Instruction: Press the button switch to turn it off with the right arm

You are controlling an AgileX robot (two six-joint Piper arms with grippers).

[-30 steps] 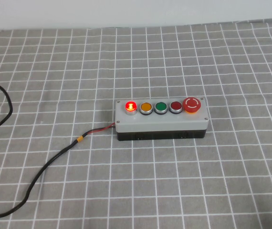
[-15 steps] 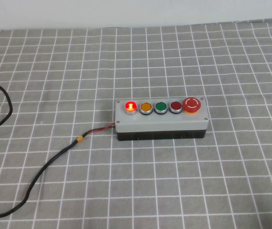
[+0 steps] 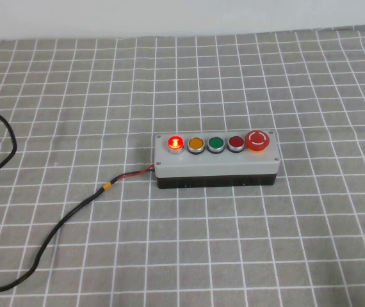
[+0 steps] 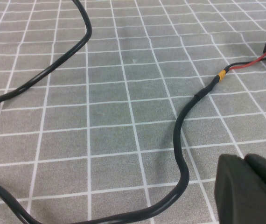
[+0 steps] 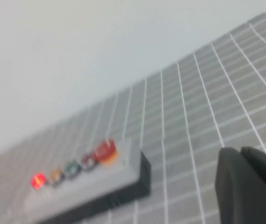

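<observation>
The button switch [image 3: 176, 142] glows bright red at the left end of a long grey box [image 3: 218, 166] in the middle of the checked cloth. It also shows in the right wrist view [image 5: 38, 180], lit and far from my right gripper [image 5: 239, 150]. That gripper is shut, empty and held off the table to the right of the box. My left gripper [image 4: 242, 158] is shut and empty, low over the cloth beside the black cable [image 4: 183, 140]. Only its tip shows in the high view, at the front left corner.
The box also carries an orange button [image 3: 196, 144], a green button [image 3: 216, 143], a maroon button [image 3: 235, 142] and a red-orange mushroom button [image 3: 258, 140]. A black cable [image 3: 73, 211] runs from the box's left end toward the front left. A white wall lies behind.
</observation>
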